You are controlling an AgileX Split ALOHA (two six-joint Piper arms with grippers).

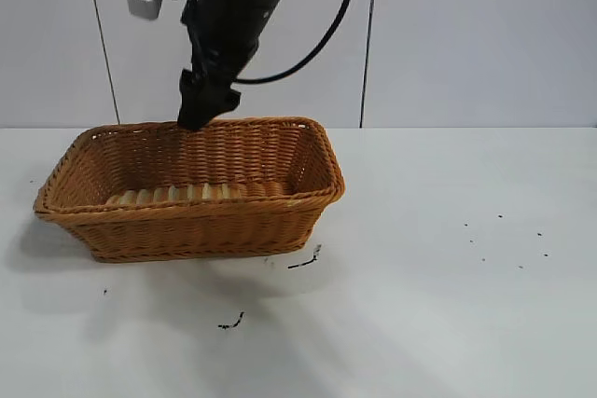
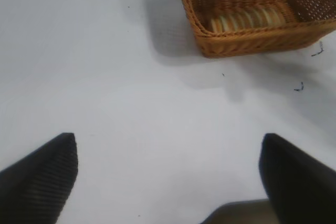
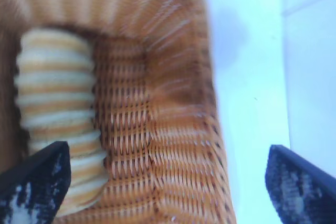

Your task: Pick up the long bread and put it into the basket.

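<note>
The long bread (image 1: pixel 187 195), tan with pale crosswise ridges, lies flat on the floor of the orange-brown wicker basket (image 1: pixel 308 195), along its front wall. My right gripper (image 1: pixel 207 104) hangs over the basket's back rim, above the bread and apart from it. In the right wrist view the right gripper (image 3: pixel 167 153) stands wide open, with the bread (image 3: pixel 58 108) and the basket wall (image 3: pixel 173 145) below and nothing between its fingers. My left gripper (image 2: pixel 168 140) is open over bare table, far from the basket (image 2: pixel 252 38) and the bread (image 2: pixel 247 18).
The basket stands at the left of a white table (image 1: pixel 448 277). Small dark scraps (image 1: pixel 303 261) (image 1: pixel 231 323) lie in front of it, and tiny specks (image 1: pixel 508 240) at the right. A panelled wall stands behind.
</note>
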